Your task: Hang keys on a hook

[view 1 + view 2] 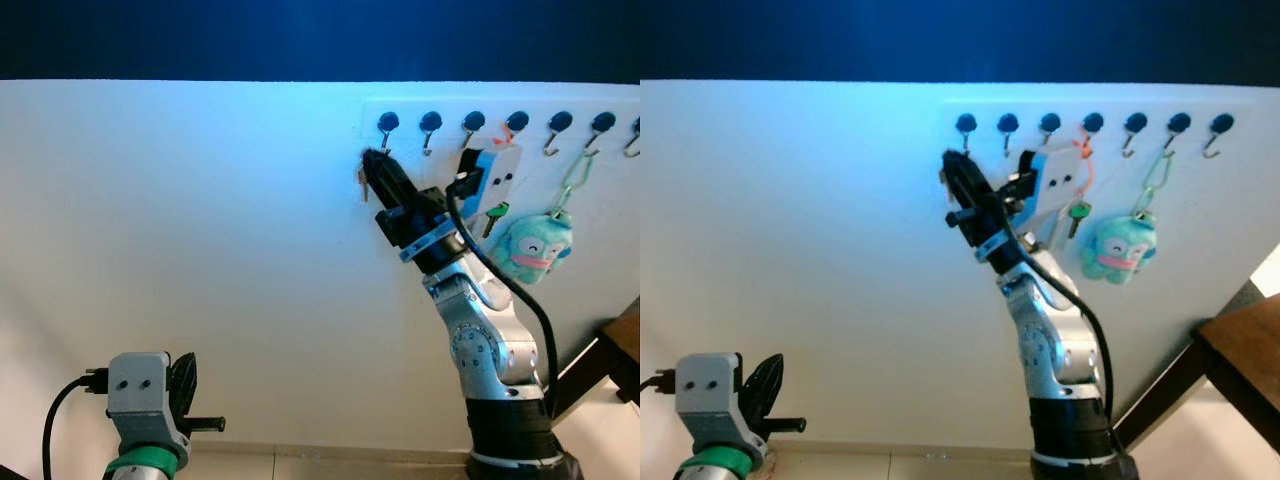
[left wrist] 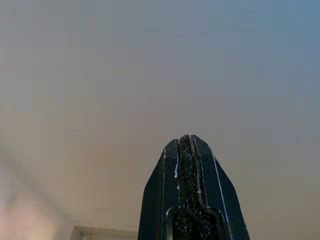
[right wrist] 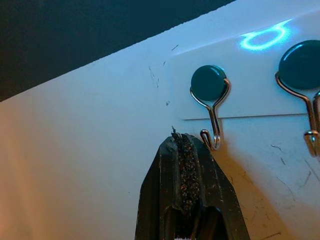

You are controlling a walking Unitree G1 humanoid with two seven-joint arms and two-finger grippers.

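The right wrist view is showing the end hook (image 3: 212,107) close up, a bent silver wire loop under a round dark-teal knob, fixed on a white strip (image 3: 260,95) on the scuffed white wall (image 1: 200,250); the head views are adding the whole row of such hooks. The right gripper (image 1: 374,163) is reaching up and leftward from a raised, bent silver arm, its black fingers pressed together just below that first hook, with a small silvery key (image 1: 362,184) sticking out beside the tips. A green key (image 1: 494,216) and a teal plush toy (image 1: 534,248) are hanging from hooks farther right. The left gripper (image 2: 187,145) is resting low, rough-padded fingers (image 2: 220,200) closed, pointing at bare wall.
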